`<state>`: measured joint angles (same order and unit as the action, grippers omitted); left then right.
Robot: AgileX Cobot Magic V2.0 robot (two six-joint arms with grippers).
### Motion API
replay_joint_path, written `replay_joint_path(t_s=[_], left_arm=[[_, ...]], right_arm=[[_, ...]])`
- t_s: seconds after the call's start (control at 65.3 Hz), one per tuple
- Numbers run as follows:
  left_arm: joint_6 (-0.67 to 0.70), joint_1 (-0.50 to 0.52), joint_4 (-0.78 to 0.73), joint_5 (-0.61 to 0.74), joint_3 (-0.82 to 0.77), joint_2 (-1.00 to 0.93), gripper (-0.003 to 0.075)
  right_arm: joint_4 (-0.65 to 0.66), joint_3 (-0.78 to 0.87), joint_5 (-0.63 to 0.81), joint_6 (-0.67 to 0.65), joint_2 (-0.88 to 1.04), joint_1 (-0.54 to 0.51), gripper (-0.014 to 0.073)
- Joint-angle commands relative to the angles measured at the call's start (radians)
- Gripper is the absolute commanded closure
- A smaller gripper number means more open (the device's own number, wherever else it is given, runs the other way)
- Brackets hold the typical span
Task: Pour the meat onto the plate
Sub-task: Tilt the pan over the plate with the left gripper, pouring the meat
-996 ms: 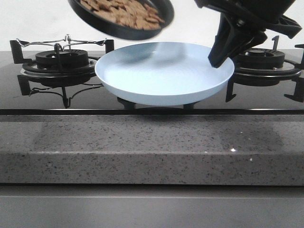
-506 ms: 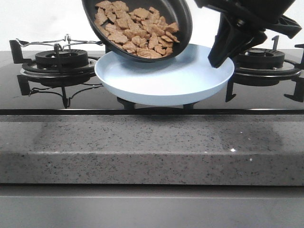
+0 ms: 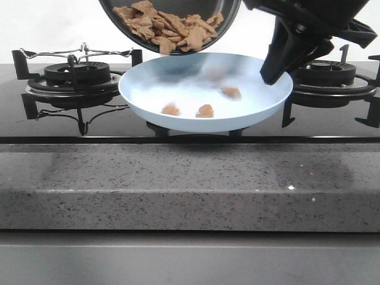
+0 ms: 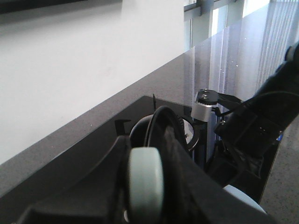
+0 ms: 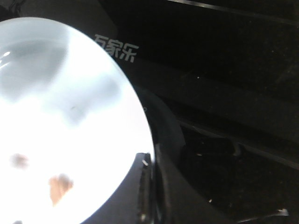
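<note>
The grey speckled worktop (image 3: 190, 178) carries a black hob (image 3: 59, 127) before a white wall. The pale blue plate (image 3: 178, 83), gripped at its rim by the right fingers (image 3: 274, 74), now holds a few pieces that weren't there half a second ago. The frying pan (image 3: 225, 24) has lifted, most meat (image 3: 166, 24) still inside. The left fingers (image 4: 145, 186) are closed on the pan's handle.
</note>
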<state>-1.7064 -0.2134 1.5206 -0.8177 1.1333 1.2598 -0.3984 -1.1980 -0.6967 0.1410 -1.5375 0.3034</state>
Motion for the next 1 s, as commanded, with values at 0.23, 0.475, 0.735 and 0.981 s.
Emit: replay_joint_path(t_s=[0.23, 0.475, 0.735, 0.981], left_arm=[[-0.227, -0.006, 0.087, -0.111, 0.036, -0.046, 0.0741], [-0.326, -0.006, 0.089, -0.134, 0.036, -0.046, 0.0741], [-0.395, -0.006, 0.064, -0.135, 0.036, -0.046, 0.0741], [-0.392, -0.006, 0.074, -0.137, 0.036, -0.046, 0.0741]], right_arm=[[-0.015, -0.026, 0.029, 0.008, 0.031, -0.002, 0.0661], [-0.015, -0.026, 0.029, 0.008, 0.031, -0.002, 0.0661], [-0.015, -0.026, 0.029, 0.008, 0.031, -0.002, 0.0661], [-0.015, -0.026, 0.029, 0.008, 0.031, -0.002, 0.0661]])
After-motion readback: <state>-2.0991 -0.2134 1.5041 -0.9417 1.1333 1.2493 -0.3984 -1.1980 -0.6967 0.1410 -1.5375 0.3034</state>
